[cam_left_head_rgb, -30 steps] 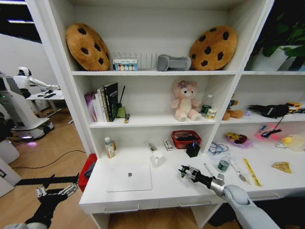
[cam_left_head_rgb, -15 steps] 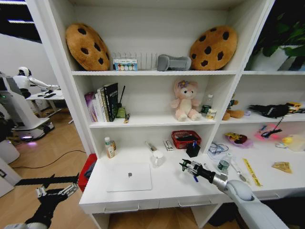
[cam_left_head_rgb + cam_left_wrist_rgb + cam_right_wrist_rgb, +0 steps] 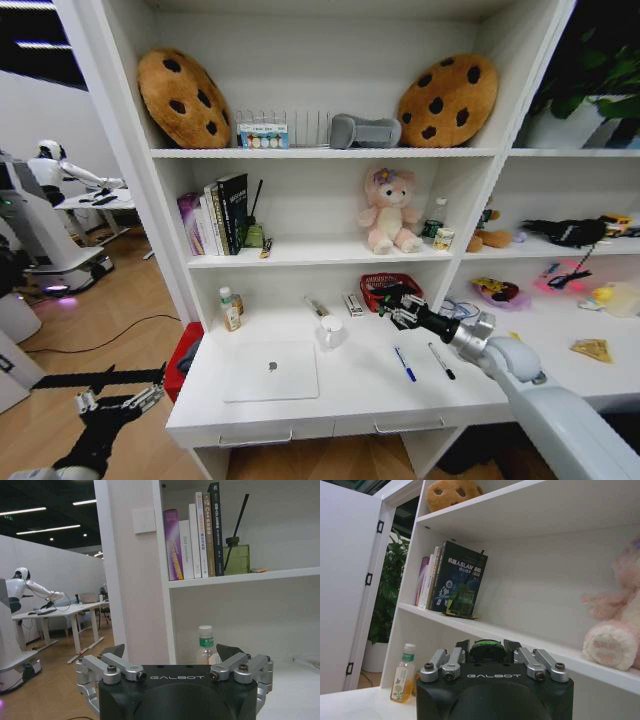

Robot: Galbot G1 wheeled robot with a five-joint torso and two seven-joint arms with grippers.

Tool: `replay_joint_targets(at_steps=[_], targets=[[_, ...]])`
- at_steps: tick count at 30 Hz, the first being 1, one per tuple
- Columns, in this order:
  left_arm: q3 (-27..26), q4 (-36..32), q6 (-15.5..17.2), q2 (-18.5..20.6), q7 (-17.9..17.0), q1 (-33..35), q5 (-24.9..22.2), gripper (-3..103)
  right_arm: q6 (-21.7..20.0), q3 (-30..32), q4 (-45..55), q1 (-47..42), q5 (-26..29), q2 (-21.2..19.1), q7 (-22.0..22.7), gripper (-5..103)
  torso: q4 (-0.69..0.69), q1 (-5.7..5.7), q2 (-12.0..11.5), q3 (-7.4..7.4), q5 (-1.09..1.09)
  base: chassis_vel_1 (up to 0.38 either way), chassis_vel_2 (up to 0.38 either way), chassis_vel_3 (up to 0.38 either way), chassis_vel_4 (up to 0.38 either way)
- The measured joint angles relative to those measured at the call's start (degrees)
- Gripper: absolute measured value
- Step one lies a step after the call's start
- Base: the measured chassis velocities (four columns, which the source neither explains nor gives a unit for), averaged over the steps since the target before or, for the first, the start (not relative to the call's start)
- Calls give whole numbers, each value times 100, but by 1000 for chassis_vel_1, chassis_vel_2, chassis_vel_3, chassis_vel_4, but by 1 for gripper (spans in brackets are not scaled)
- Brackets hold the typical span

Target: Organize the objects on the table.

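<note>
My long white table, smooth and joined to tall shelving, carries one thin silver laptop near its front edge. Two pens lie loose toward the right. My right pincer is clamped on a round green-lidded jar. My left pincer hangs apart beyond the table's left end.

Right gripper now up off the worktop, clamped on green-lidded jar. Blue pen dropped, lying beside dark pen.
</note>
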Motion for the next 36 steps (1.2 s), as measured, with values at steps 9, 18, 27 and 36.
replay_joint_targets(at_steps=[9, 18, 27, 36], targets=[[0, 0, 0, 0, 1, 0, 0, 100, -368, -459, -247, 1128, 528, -96, 368, 36, -1, 0, 0, 0, 0, 0, 0, 0, 0], [0, 0, 0, 0, 1, 0, 0, 100, -943, -1650, -993, 2899, 574, 318, 1031, 36, -1, 0, 0, 0, 0, 0, 0, 0, 0], [0, 0, -1, 0, 1, -1, 0, 100, -1250, -2638, -2115, 4181, 282, 978, 1646, 36, 1, 0, 0, 1, 0, 0, 0, 0, 0], [0, 0, -1, 0, 1, 0, 0, 100, -1201, -3204, -3206, 5020, -9, 1597, 1710, 36, -1, -1, 1, 0, -1, 0, 0, 0, 0]])
